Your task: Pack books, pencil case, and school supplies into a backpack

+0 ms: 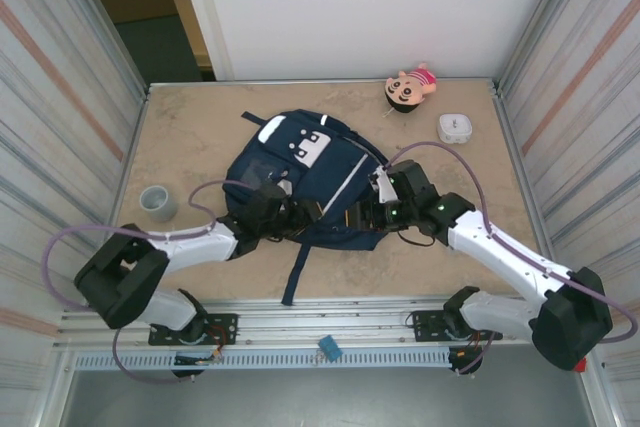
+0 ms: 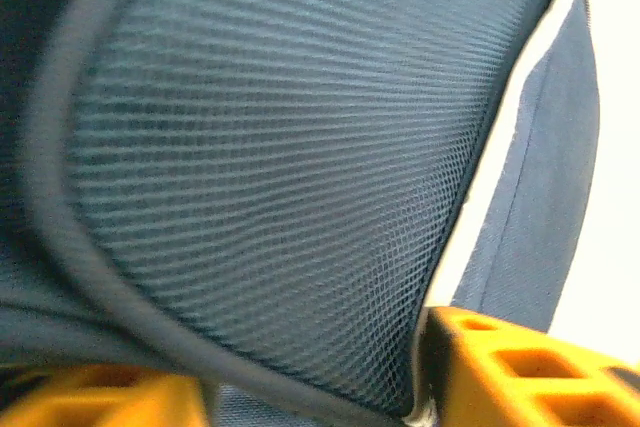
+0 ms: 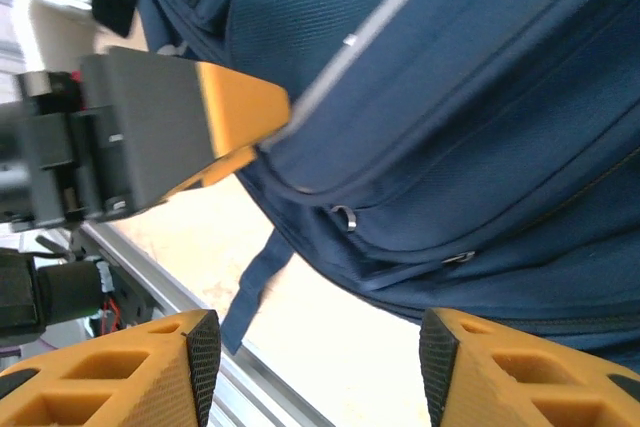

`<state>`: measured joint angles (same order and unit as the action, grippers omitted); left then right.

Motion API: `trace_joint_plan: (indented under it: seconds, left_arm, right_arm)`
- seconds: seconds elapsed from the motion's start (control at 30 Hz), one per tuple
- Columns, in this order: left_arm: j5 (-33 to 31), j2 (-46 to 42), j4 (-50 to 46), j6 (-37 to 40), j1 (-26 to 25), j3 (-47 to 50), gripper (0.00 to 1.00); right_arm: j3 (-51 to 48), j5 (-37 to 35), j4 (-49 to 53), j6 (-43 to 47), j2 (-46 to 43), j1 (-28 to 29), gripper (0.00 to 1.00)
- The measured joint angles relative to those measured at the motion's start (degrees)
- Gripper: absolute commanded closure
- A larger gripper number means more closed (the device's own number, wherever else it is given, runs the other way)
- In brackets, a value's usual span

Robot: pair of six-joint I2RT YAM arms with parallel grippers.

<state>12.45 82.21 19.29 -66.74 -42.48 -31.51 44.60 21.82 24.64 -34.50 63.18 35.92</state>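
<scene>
The large navy-blue fabric backpack (image 1: 300, 172) lies flat in the middle of the beige tabletop (image 1: 190, 137), its near hem close to the front edge. The left claw (image 1: 272, 205) has the bag's mesh panel between its orange fingers (image 2: 520, 367), but whether it truly bites I cannot tell. The right claw (image 3: 320, 367) stands spread and empty just beside the zip pulls (image 3: 345, 217).

The likely trouble is a weak pinch: thin cloth slipping free, or the whole bag sliding instead of opening. The two claws are near each other and could knock together. The dark strap (image 1: 295, 277) trails over the front metal rail (image 1: 330, 312) and may snag.

Free room lies behind and left; the grey round cup (image 1: 157, 202), pink plush doll (image 1: 410, 87) and small white square box (image 1: 455, 128) sit well apart, and striped walls (image 1: 60, 97) close both sides
</scene>
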Motion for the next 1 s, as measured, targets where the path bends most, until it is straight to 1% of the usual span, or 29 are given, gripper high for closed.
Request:
trace_joint_plan:
  seconds: [0.03,0.07,0.13,0.17,0.23,0.3,0.37,0.5,0.63,0.73,0.8,0.87,1.0]
  left_arm:
    - [0.3,0.7,1.2,-0.7,0.0,0.3,0.86]
    - [0.4,0.9,1.9,-1.3,-0.2,0.4,0.92]
    - [0.5,0.5,2.5,-2.2,-0.2,0.5,0.98]
    - [0.4,0.0,2.5,-2.3,-0.3,0.5,0.99]
    - [0.3,-1.5,1.7,-2.4,-0.3,0.5,0.99]
    - [-0.1,-3.6,0.5,-2.3,-0.3,0.4,1.00]
    - [-0.5,-6.1,-1.1,-2.1,-0.2,0.4,1.00]
    - [-0.6,-9.7,-3.7,-1.9,-0.2,0.0,1.00]
    - [-0.5,-10.6,-4.7,-1.8,-0.2,0.0,0.99]
    - [-0.5,-11.4,-5.1,-1.8,-0.2,-0.2,0.99]
    - [-0.7,-12.5,-5.7,-1.8,-0.2,-0.2,0.99]
    - [-0.7,-14.0,-6.3,-1.6,-0.2,-0.2,0.98]
    - [-0.5,-16.5,-8.5,-0.8,-0.2,-0.2,0.97]
  right_arm:
    - [-0.5,-0.7,0.0,0.0,-1.1,0.0,0.44]
    - [-1.0,-1.5,0.1,0.0,-2.4,0.1,0.42]
    - [-2.5,-3.9,0.0,0.2,-6.0,0.7,0.40]
    - [-3.6,-5.0,-0.1,0.3,-8.4,0.9,0.37]
    - [-5.1,-6.5,-0.1,0.3,-12.8,1.2,0.33]
    - [-6.1,-7.2,-0.3,0.4,-15.8,1.2,0.34]
    - [-6.5,-7.2,-0.4,0.4,-16.8,1.1,0.35]
    - [-6.6,-5.2,-1.8,0.1,-13.9,1.4,0.35]
    - [-6.6,-3.8,-4.6,-1.1,-9.6,3.6,0.36]
    - [-6.6,-4.1,-6.2,-2.1,-7.5,5.5,0.36]
    - [-6.6,-5.4,-6.2,-3.1,-6.9,6.3,0.34]
    - [-6.6,-6.8,-6.2,-4.3,-6.8,5.8,0.33]
    - [-7.3,-6.4,-9.2,-8.8,-6.8,0.2,0.32]
